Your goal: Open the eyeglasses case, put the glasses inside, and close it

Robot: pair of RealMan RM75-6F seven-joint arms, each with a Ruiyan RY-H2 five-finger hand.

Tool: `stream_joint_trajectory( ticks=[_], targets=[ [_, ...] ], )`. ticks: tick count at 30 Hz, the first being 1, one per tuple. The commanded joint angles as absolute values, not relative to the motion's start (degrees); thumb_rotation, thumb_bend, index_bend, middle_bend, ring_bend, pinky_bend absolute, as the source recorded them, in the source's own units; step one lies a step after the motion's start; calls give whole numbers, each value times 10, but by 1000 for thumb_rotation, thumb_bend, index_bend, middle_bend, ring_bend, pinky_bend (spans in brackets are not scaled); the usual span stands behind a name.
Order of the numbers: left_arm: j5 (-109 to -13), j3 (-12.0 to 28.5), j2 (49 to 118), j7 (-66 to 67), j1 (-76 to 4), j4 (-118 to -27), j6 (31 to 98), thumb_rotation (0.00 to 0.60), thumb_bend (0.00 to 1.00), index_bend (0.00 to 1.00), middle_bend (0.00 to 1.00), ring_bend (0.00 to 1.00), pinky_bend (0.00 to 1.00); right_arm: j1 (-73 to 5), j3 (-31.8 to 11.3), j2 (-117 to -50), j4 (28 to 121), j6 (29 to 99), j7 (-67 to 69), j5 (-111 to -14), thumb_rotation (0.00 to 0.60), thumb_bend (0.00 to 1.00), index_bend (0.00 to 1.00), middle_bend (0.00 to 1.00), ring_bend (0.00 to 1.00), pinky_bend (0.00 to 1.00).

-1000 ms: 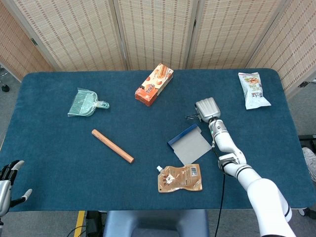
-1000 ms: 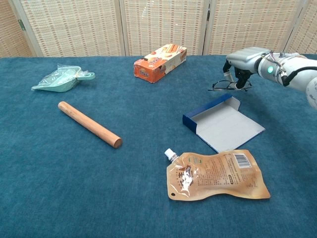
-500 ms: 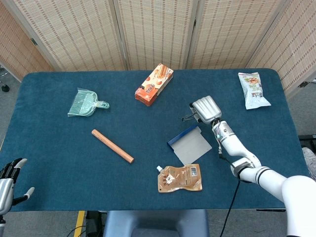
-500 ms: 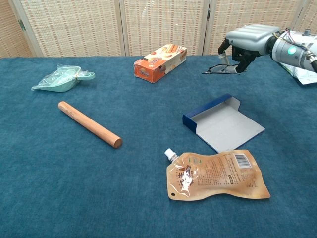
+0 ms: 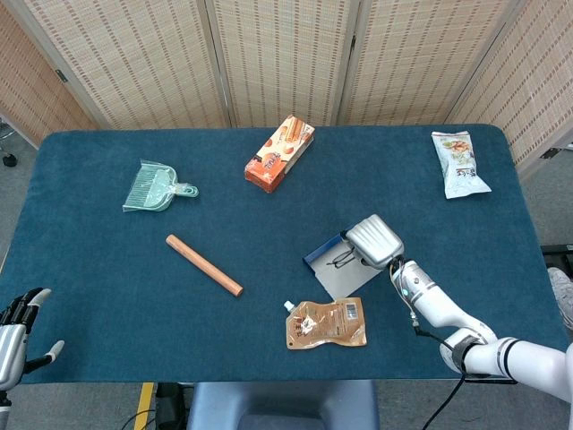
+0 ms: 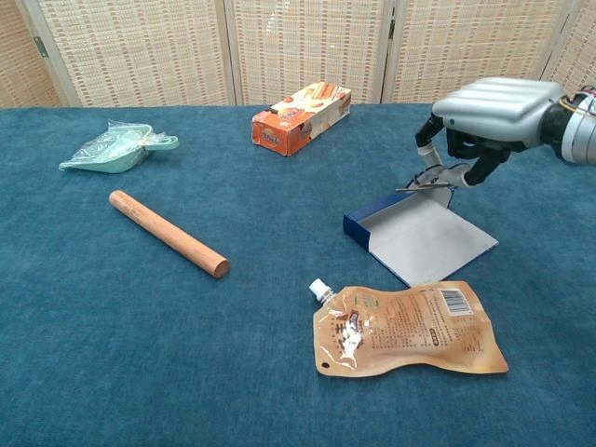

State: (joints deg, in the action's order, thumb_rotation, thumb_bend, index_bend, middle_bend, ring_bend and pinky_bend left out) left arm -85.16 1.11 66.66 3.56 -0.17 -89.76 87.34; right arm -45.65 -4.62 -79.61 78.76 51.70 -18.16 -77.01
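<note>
One pair of thin dark-framed glasses [image 6: 430,184] is held in the curled fingers of the right hand [image 6: 484,116], a smooth silver-grey shell-backed hand poised above the rear edge of the single open eyeglasses case [image 6: 421,234]. The case is a flat rectangular box with a blue rim and pale grey interior, lying lid-open on the table [image 5: 107,287], whose surface is a napped dark-teal cloth. In the head view the glasses [image 5: 341,261] hang over the case [image 5: 344,266] beneath the right hand [image 5: 375,242]. The left hand [image 5: 18,324] appears only at the lower left corner of the head view, over the table's front left corner, fingers apart and holding nothing. Five other items lie on the cloth, one of each: a smooth wooden cylindrical rod [image 6: 168,233]; a glossy tan spouted pouch [image 6: 406,328] just in front of the case; an orange cardboard snack box [image 6: 300,116]; a translucent mint-green dustpan [image 6: 117,148]; and a white crinkled snack bag [image 5: 459,164] at the far right.
</note>
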Motion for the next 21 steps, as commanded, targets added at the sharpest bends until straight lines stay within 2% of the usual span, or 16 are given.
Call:
stream_joint_trajectory(
  ticks=[1, 13, 15, 17, 21],
  targets=[
    [-851, 11, 667, 34, -1, -896, 874, 600, 241, 164, 156, 160, 289, -451, -40, -808, 780, 516, -194, -767, 600, 605, 696, 1000, 1000, 1000],
    [-850, 11, 671, 26, -6, -889, 865, 600, 241, 164, 156, 160, 289, -438, -35, -882, 710, 522, -195, -763, 600, 590, 684, 1000, 1000, 1000],
    [-850, 11, 671, 26, -6, -888, 865, 600, 241, 164, 156, 160, 289, -435, -35, -895, 693, 534, -187, -772, 600, 587, 627, 1000, 1000, 1000],
    [-848, 10, 671, 26, -5, -888, 863, 600, 241, 164, 156, 160, 289, -431, -35, -902, 684, 539, -179, -776, 600, 566, 499, 1000, 1000, 1000],
    [-845, 8, 671, 25, -5, -888, 861, 600, 241, 164, 156, 160, 289, -425, -33, -909, 673, 550, -165, -789, 600, 491, 309, 1000, 1000, 1000]
  ],
)
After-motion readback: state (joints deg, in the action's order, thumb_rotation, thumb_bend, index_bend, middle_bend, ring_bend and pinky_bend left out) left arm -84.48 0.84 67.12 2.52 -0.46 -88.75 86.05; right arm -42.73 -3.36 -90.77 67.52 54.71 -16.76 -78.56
